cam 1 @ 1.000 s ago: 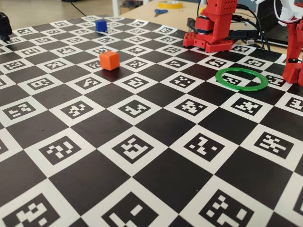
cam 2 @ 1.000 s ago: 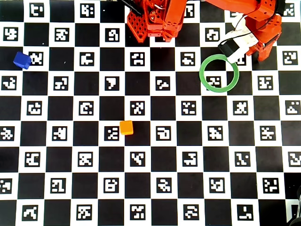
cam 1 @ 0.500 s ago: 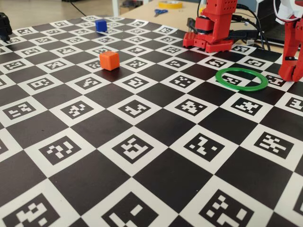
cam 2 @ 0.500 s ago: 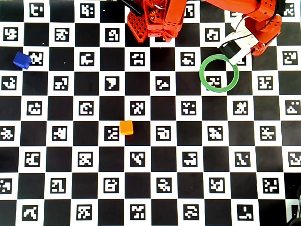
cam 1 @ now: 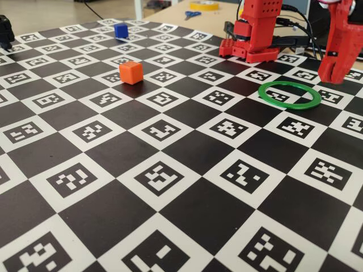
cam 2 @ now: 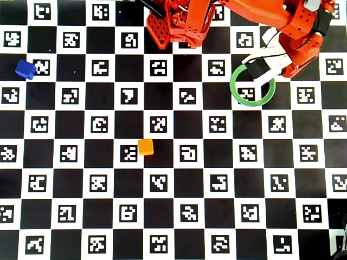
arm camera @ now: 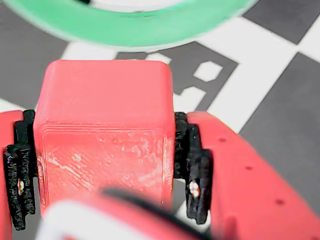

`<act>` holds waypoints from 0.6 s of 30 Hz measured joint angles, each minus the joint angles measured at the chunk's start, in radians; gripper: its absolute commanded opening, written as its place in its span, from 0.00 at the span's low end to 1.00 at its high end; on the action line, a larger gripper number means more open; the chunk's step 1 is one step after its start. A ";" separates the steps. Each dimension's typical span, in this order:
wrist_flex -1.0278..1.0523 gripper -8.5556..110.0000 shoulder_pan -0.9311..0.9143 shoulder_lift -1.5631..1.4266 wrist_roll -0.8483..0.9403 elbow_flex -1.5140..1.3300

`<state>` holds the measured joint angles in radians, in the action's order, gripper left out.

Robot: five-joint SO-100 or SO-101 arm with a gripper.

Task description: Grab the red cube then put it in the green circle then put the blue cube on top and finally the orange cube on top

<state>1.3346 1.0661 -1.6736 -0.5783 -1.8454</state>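
Here, by label:

Red cube (arm camera: 102, 135): sitting clamped between the two fingers in the wrist view, its rough front face showing pale scuffs; it is being carried above the board, with the ring's arc just beyond its far edge. It is not showing clearly in the fixed or overhead views.

Gripper (arm camera: 105, 165): grasping the red cube, black pads (arm camera: 192, 165) pressing on both side faces. In the fixed view the gripper (cam 1: 334, 71) is hanging clear of the board, just behind and to the right of the ring.

Green circle (cam 2: 236, 92): lying flat on the checkered board, its centre holding nothing but a printed marker; in the overhead view the arm's white and black wrist part is overlapping its upper right rim. In the fixed view the green circle (cam 1: 289, 102) is resting near the right edge.

Blue cube (cam 2: 25, 69): resting at the far left of the overhead view, well apart from the ring.

Orange cube (cam 2: 145, 147): sitting near the middle of the board, apart from both the ring and the blue cube.

Board (cam 2: 173, 216): lying under everything, covered in black squares and white marker tiles.

Arm base (cam 2: 179, 24): standing at the top edge of the overhead view.
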 measured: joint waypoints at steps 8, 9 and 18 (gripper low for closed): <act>0.025 0.15 -0.104 -0.163 -0.005 -0.072; 0.023 0.15 -0.115 -0.175 -0.011 -0.091; -0.044 0.14 -0.152 -0.262 -0.118 -0.235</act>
<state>1.2901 0.9143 -1.9359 -0.6964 -2.0801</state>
